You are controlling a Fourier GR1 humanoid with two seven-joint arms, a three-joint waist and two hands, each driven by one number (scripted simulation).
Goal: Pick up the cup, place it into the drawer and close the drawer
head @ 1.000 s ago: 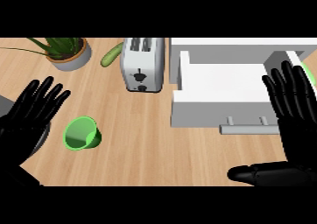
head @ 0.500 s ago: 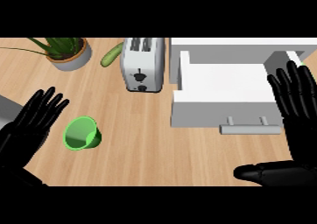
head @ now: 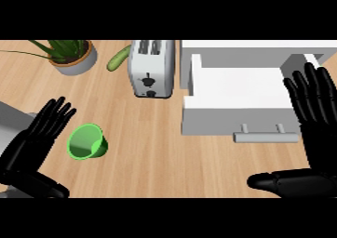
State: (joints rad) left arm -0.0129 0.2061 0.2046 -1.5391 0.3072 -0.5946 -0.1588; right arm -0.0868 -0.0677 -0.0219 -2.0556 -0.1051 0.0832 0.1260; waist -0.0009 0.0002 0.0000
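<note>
A green cup (head: 86, 142) lies tilted on the wooden counter at the lower left, its mouth facing me. My left hand (head: 34, 146) is open just left of the cup, fingers straight and slanting up to the right, a small gap from its rim. A white drawer (head: 236, 102) stands pulled out at the right, with a grey bar handle (head: 265, 136) on its front. Over the drawer's right edge my right hand (head: 317, 118) stays open, fingers up and thumb stretched left along the bottom.
A white toaster (head: 152, 67) stands at the top centre, just left of the drawer. A green cucumber (head: 118, 58) lies beside it, and a potted plant (head: 70, 55) sits at the top left. A grey block (head: 8, 116) shows at the left edge.
My left hand has dropped lower and moved slightly right, beside the cup. The right hand has shifted slightly right. The cup has not moved.
</note>
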